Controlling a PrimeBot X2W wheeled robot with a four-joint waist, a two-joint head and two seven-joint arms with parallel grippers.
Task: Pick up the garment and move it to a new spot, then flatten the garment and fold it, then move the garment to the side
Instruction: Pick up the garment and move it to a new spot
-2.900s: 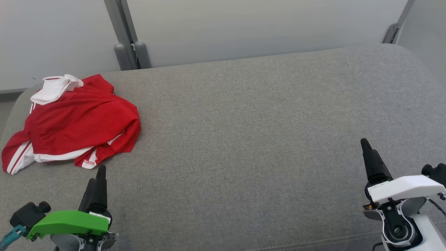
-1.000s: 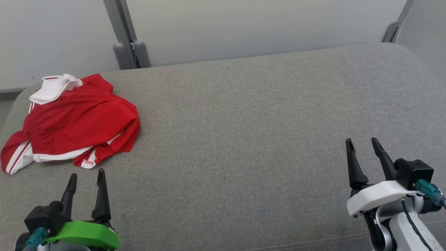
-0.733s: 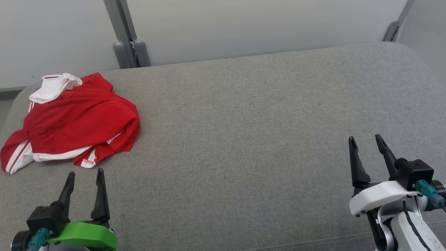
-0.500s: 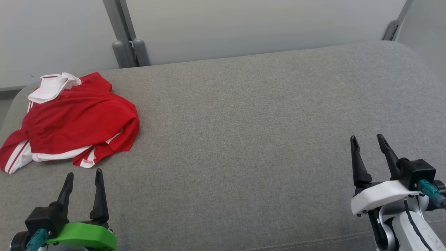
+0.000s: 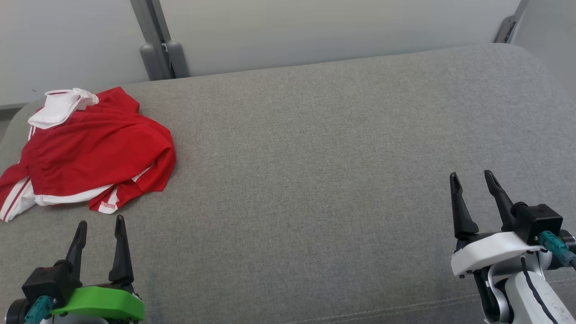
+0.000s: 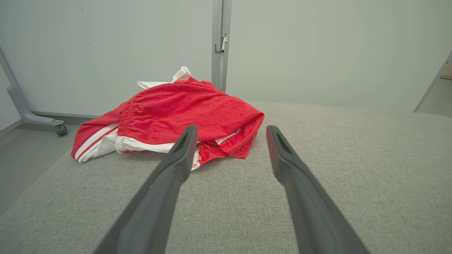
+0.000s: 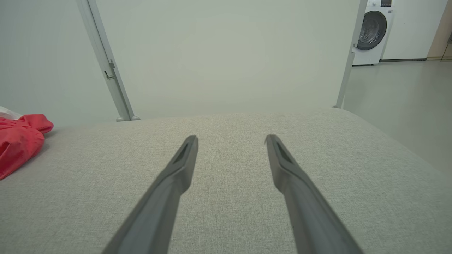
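Observation:
The garment (image 5: 94, 150) is a crumpled pair of red shorts with white side stripes and a white lining, lying at the far left of the grey cushion (image 5: 337, 157). In the left wrist view the garment (image 6: 183, 113) sits just beyond my fingers; its red edge (image 7: 19, 141) also shows at the left of the right wrist view. My left gripper (image 5: 100, 222) is open at the lower left, a short way in front of the garment and apart from it. My right gripper (image 5: 471, 177) is open at the lower right, far from the garment. Both are empty.
Pale partition panels on grey posts (image 5: 155, 45) stand right behind the cushion. The cushion's left edge drops to the floor (image 6: 24, 155) beside the garment. A washing machine (image 7: 370, 31) stands far off on the right.
Both wrists have rolled since the oldest frame, so each gripper now shows its two fingers apart. The head camera has shifted slightly, sliding the scene up and left. The garment lies unmoved.

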